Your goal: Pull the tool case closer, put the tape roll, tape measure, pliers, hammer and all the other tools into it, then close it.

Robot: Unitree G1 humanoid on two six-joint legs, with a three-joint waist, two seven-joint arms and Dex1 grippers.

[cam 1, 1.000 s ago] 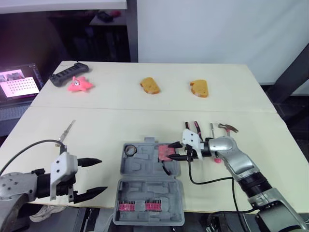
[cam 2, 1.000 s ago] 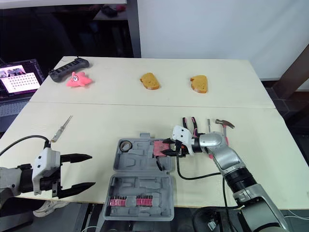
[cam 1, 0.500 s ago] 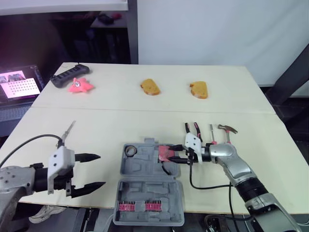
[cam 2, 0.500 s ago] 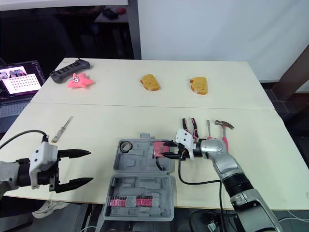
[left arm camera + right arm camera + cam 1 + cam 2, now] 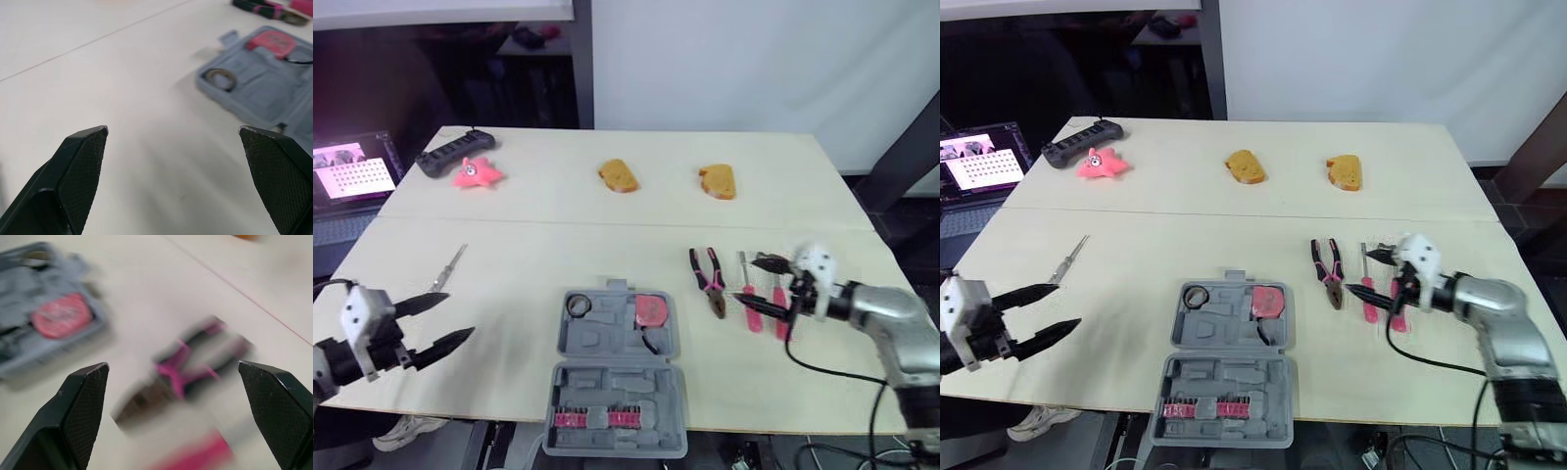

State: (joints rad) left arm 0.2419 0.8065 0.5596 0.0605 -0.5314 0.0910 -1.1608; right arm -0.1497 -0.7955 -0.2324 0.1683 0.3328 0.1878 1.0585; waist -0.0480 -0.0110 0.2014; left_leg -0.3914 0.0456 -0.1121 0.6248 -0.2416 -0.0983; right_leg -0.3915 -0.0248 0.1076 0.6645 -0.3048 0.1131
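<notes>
The grey tool case [image 5: 607, 377] lies open near the table's front edge. A black tape roll [image 5: 577, 306] and the pink tape measure [image 5: 652, 309] sit in its far half. To its right lie the pink-handled pliers [image 5: 708, 279], a pink screwdriver [image 5: 748, 294] and the hammer [image 5: 775, 266]. My right gripper [image 5: 746, 281] is open just above the screwdriver, between pliers and hammer, holding nothing. My left gripper [image 5: 460, 315] is open and empty at the front left, well away from the case. A thin metal tool [image 5: 450, 266] lies just beyond it.
Two brown bread-like pieces [image 5: 618, 174] [image 5: 718, 180], a pink star toy [image 5: 475, 172] and a black strip-shaped device [image 5: 453, 152] lie at the back of the table. A lit screen [image 5: 352, 168] stands off the left edge. A row of pink bits [image 5: 605, 419] sits in the case's near half.
My right gripper opened, left the tape measure in the case and moved right to the screwdriver and hammer. My left gripper drew back to the left, away from the case.
</notes>
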